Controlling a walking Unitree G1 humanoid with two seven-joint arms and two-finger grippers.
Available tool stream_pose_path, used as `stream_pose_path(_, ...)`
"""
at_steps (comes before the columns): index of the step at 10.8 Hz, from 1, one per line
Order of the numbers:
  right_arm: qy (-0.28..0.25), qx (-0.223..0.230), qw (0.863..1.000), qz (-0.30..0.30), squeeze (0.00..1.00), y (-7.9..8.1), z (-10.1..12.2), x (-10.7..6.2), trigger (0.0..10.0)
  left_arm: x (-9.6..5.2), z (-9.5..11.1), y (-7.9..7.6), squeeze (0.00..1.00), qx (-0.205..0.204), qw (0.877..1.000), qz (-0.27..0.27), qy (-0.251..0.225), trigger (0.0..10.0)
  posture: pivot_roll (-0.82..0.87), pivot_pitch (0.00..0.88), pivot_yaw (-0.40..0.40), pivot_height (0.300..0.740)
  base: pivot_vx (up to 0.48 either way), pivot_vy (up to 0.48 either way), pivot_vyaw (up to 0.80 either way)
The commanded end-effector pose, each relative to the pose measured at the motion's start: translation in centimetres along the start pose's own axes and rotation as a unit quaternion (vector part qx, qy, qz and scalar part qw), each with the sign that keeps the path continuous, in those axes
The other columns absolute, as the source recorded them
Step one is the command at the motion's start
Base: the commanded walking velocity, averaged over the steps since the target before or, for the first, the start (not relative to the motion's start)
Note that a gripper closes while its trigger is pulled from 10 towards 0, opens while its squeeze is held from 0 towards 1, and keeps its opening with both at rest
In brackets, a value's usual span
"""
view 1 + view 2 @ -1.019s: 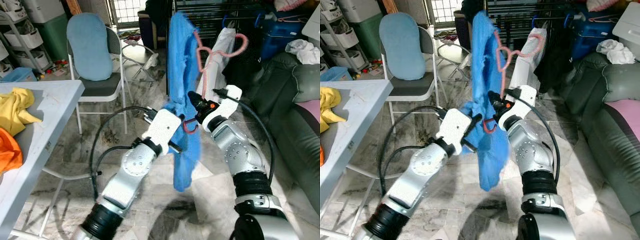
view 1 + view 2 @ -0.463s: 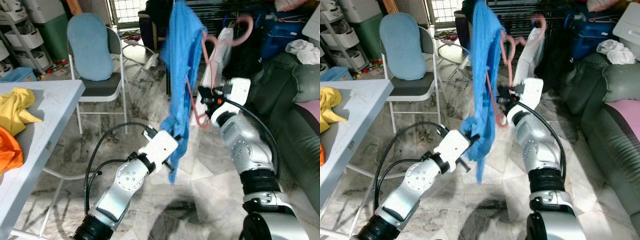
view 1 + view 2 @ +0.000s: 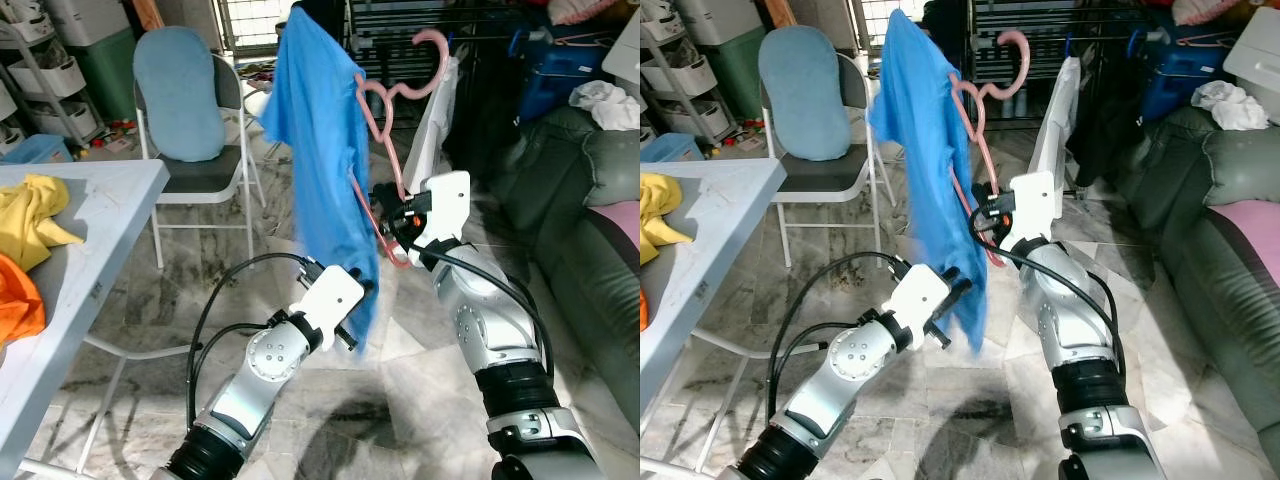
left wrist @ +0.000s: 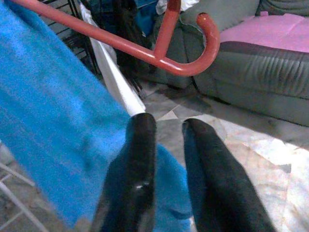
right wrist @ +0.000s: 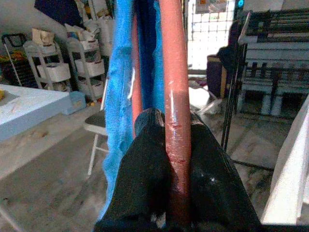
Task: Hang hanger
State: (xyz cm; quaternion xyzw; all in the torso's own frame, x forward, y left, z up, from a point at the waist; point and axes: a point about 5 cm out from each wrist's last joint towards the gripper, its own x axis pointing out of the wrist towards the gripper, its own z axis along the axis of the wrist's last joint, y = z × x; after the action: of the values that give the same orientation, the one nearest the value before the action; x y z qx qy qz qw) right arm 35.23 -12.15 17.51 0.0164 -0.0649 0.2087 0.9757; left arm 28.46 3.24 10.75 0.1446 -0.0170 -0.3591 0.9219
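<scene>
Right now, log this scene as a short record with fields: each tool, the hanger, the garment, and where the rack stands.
right tool: shut on the pink hanger's shoulder arm, held up in front of the robot
left tool: low, at the blue shirt's hem, fingers slightly apart
pink hanger: tilted, hook free, not yet on anything
blue shirt: draped on the hanger
drying rack: dark, behind the hanger

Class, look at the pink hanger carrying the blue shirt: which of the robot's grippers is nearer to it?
Right. The right gripper is shut on the pink hanger, gripping its shoulder arm. The left gripper sits lower, at the blue shirt hem, apart from the hanger.
</scene>
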Motion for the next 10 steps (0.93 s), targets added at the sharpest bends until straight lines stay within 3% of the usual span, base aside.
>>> stream_pose_path(1,-0.051,-0.025,0.998,-0.002,0.0,0.3,1.6,0.3,10.0,-0.1,0.0,0.6,1.0,0.013,1.0,0.011,-0.001,10.0,-0.01,0.002,0.025,0.74,0.0,0.0,0.0)
stream_pose_path(4,-0.04,-0.022,0.999,0.014,0.0,0.3,0.7,-0.2,10.0,-0.7,0.8,0.8,1.0,0.022,1.0,0.006,-0.019,10.0,-0.01,0.002,0.025,0.74,0.0,0.0,0.0)
stream_pose_path(6,-0.061,-0.01,0.998,0.032,0.0,0.0,0.7,-0.9,10.0,-1.9,1.7,2.3,1.0,0.026,0.998,0.034,-0.04,10.0,0.0,0.005,0.027,0.74,0.0,0.0,0.0)
stream_pose_path(8,-0.034,-0.016,0.997,0.072,0.0,-0.6,-0.8,-2.1,10.0,-3.3,2.1,5.8,1.0,0.017,0.992,0.118,-0.045,10.0,0.02,0.0,0.023,0.74,0.0,0.0,0.0)
stream_pose_path(10,0.002,-0.026,0.991,0.132,0.0,-1.2,-2.3,-4.1,10.0,-3.7,2.4,7.7,1.0,0.031,0.986,0.156,-0.049,10.0,0.01,0.0,0.024,0.74,0.0,0.0,0.0)
